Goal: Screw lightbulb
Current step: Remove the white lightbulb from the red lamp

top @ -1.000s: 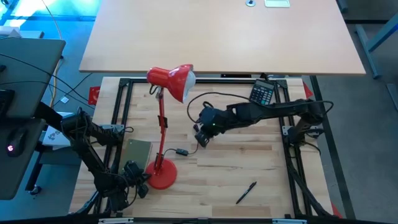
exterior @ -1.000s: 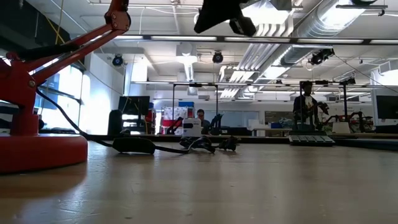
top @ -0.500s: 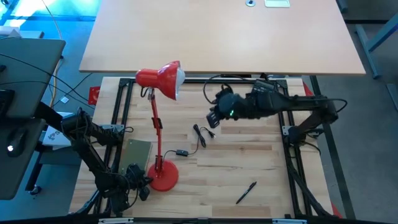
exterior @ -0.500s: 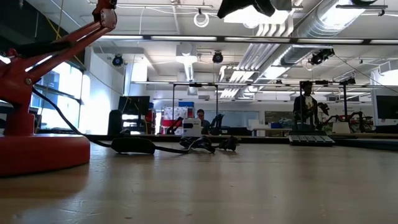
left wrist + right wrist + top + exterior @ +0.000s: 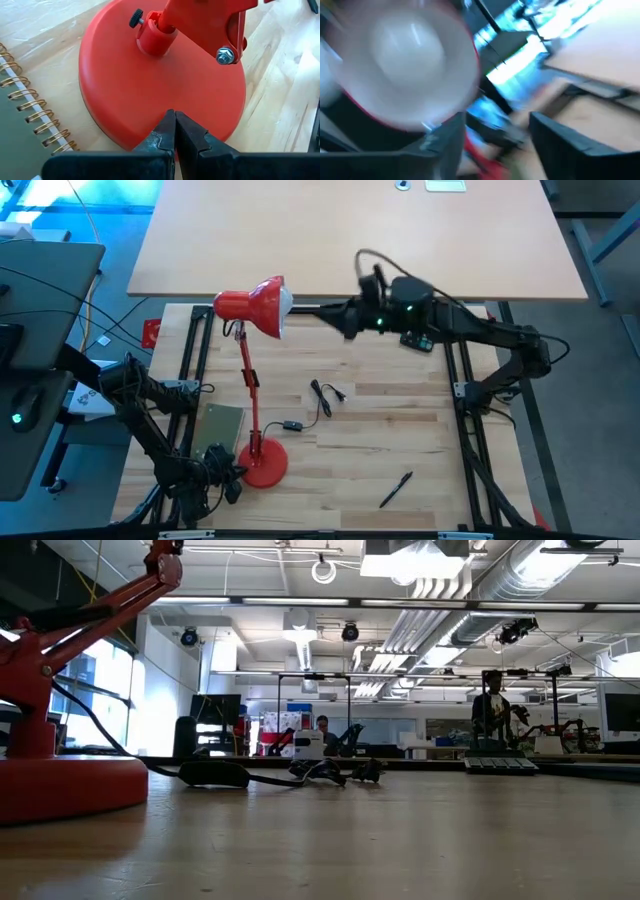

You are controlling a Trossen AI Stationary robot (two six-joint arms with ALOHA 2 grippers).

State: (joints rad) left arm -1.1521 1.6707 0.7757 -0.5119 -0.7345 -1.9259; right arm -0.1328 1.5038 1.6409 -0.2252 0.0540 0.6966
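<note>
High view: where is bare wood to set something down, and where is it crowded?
Bare wood lies between the cable and the black pen. Crowded: near the left edge, where the lamp base, notebook and shut left gripper cluster.

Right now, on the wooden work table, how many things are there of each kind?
Red desk lamp: 1
White lightbulb seated in the lamp shade: 1
Spiral notebook: 1
Black pen: 1
Calculator, partly under the right arm: 1
Total: 5
</note>
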